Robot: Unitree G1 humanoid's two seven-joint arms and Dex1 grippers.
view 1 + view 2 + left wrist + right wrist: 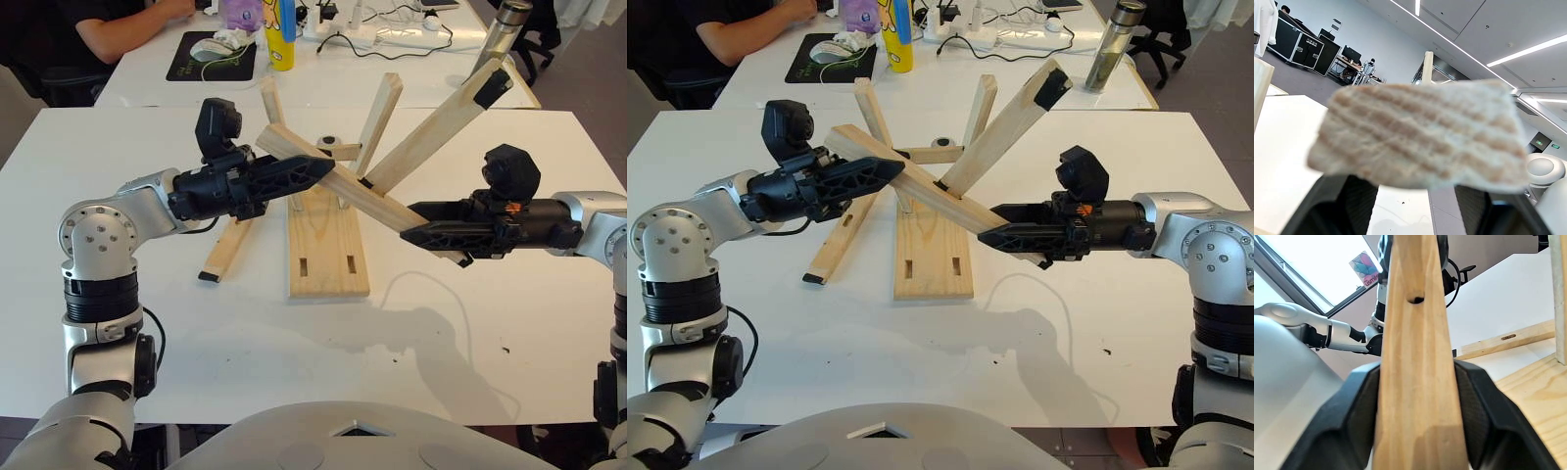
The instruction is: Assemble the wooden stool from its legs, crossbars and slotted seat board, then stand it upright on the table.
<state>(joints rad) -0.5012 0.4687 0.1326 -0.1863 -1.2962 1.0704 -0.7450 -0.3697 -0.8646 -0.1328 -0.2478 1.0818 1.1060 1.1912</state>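
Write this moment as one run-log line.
left gripper: shut on bar | right gripper: shut on bar | board: flat on table

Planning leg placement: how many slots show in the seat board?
2, near the seat board's near end: left slot, right slot. The held bar covers its far end; more may be hidden.

One flat, slotted, pale wooden seat board [328,276]; six pale square wooden bars [227,247]; two black two-fingered grippers, left gripper [321,170] and right gripper [407,222].
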